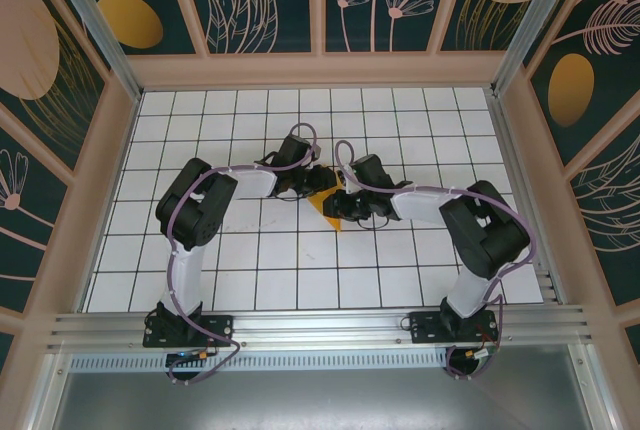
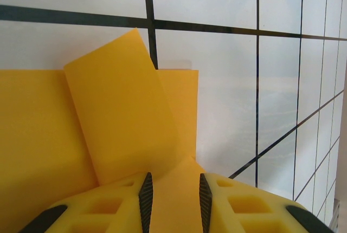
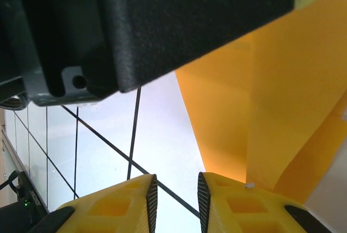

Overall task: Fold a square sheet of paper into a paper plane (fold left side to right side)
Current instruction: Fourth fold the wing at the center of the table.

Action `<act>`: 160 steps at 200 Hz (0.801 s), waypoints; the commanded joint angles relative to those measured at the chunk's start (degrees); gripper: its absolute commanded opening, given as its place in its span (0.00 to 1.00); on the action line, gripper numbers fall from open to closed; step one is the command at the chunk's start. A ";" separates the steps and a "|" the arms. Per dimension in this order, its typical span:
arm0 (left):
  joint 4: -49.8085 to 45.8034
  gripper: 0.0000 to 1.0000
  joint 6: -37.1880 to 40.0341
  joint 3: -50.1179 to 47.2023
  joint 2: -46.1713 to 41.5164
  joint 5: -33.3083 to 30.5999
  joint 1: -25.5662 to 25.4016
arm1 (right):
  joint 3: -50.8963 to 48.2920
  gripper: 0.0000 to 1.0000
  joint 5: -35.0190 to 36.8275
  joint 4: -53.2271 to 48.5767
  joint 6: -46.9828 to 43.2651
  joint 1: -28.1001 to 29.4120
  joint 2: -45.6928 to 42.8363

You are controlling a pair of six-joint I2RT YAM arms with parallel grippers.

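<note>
- White grid table [image 1: 250, 260], patterned walls [image 1: 260, 0] around.
- At its middle lies the orange square sheet of paper [image 1: 327, 212], one flap folded over.
- Over it, the left gripper [image 2: 175, 192]: narrow gap.
- At the paper's edge, the right gripper [image 3: 174, 192]: narrow gap, holding nothing.

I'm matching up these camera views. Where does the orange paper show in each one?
Top external: paper at mid-picture, a small orange tip between the two arms.
Left wrist: paper across the left and lower middle.
Right wrist: paper down the right side.
Shared landmark: the black grid lines on white tiles.
</note>
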 commanded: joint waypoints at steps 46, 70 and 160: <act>-4.68 0.33 0.27 -2.24 1.95 -3.16 -0.09 | 0.24 0.29 2.15 -3.06 -1.37 0.50 2.91; -4.67 0.33 0.29 -2.23 1.98 -3.15 -0.07 | 0.26 0.29 3.38 -3.72 -1.61 0.45 2.95; -4.94 0.33 0.37 -2.06 2.49 -3.64 -0.12 | 0.44 0.28 4.39 -6.79 -2.68 1.63 4.18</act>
